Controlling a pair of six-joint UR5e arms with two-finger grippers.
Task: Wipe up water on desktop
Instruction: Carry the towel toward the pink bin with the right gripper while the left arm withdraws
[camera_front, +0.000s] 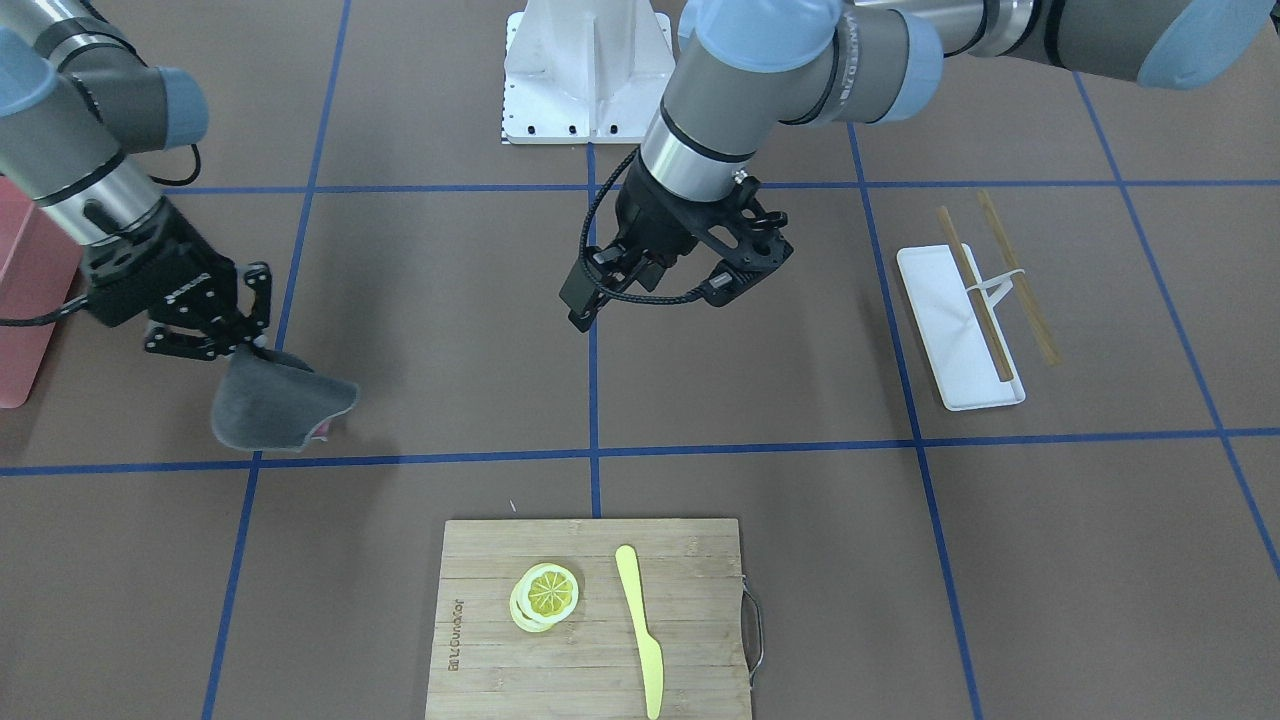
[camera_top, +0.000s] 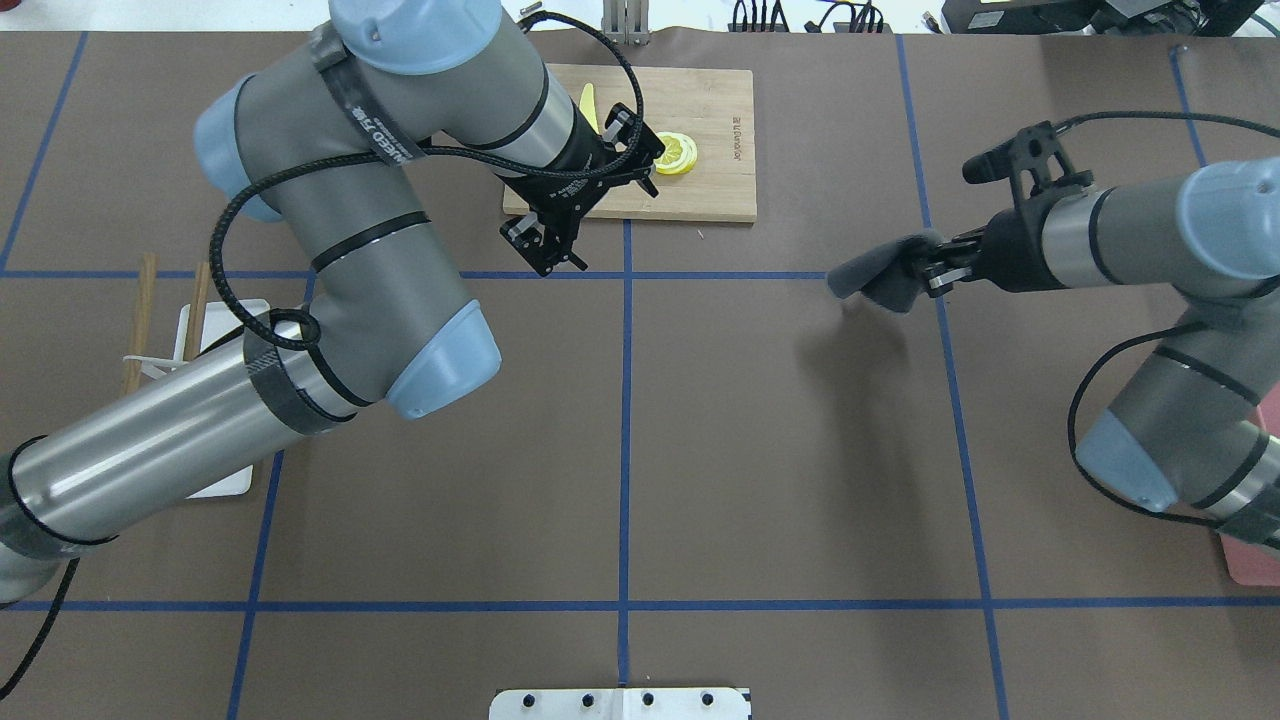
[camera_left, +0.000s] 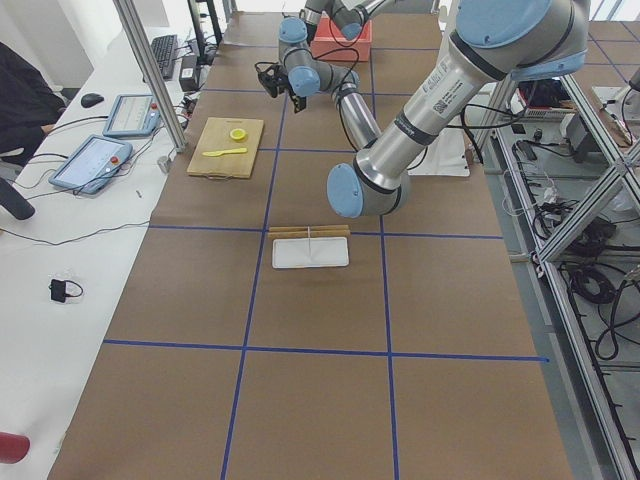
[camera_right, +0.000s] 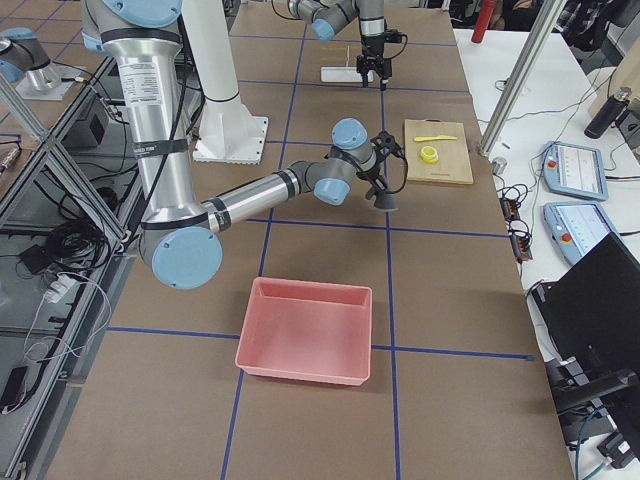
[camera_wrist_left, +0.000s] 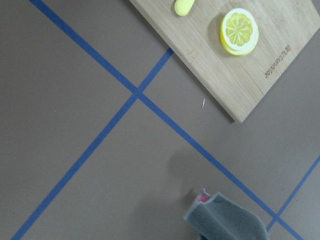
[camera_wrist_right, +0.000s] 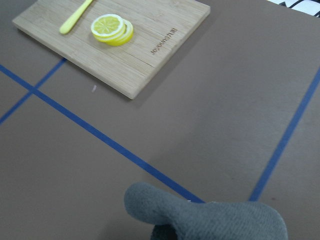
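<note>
Matte brown tabletop (camera_top: 700, 450), gridded with thin blue tape (camera_top: 625, 400), spreads under both arms. Left end effector (camera_top: 542, 248) hovers beside the bamboo cutting board (camera_top: 720, 150), its fingers spread wide and empty. Right end effector (camera_top: 935, 270) pinches a soft grey cloth (camera_top: 880, 275) that droops in folds. The cloth hangs clear of the tabletop.

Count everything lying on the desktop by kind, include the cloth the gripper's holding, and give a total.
Cutting board: 1
Lemon-slice stack: 1
Yellow knife: 1
Small drying rack with a white base: 1
Grey cloth: 1
Pink bin: 1
Total: 6
</note>
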